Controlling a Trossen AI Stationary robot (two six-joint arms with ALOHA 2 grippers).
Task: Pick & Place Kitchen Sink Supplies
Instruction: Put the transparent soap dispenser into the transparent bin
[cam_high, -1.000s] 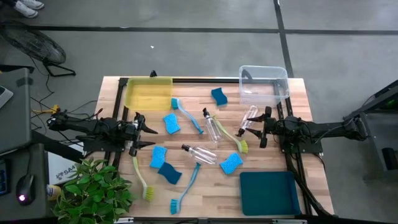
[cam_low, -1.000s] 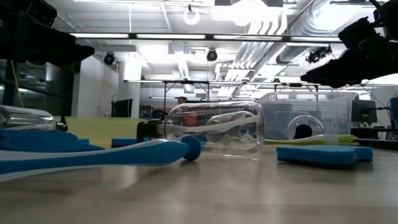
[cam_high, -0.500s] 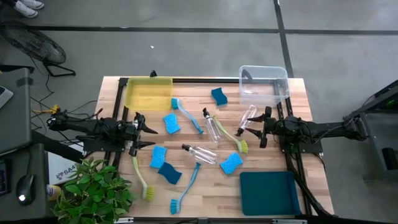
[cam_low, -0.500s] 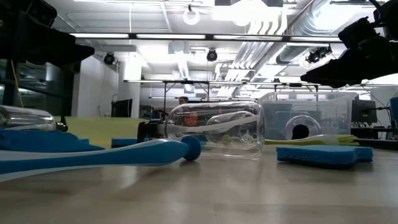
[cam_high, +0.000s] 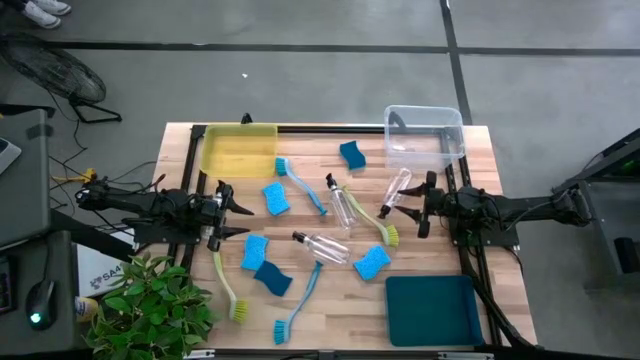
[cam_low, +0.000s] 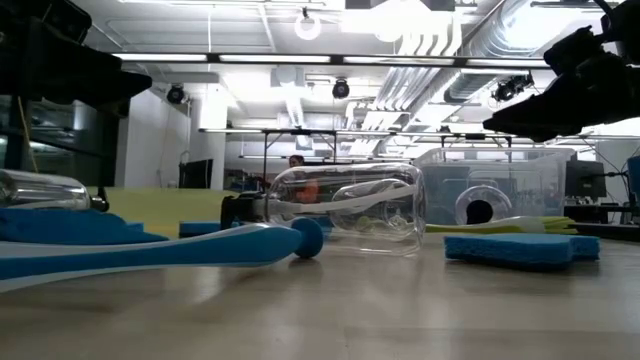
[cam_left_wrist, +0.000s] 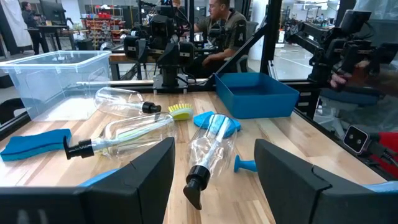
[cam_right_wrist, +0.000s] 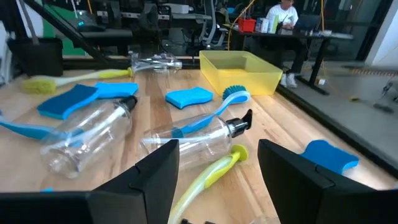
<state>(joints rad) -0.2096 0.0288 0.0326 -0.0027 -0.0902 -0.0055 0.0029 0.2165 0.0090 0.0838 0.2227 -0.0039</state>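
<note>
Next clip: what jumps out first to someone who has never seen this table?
A scatter of blue sponges, clear bottles and brushes covers the middle of the table. Three bins frame it: a yellow bin at the far left corner, a clear bin at the far right, a teal bin at the near right. The left gripper and right gripper wait open at either side, holding nothing.

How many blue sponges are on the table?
5. One near the clear bin, one beside the yellow bin, two touching near the left gripper, one above the teal bin. None seems hidden.
</note>
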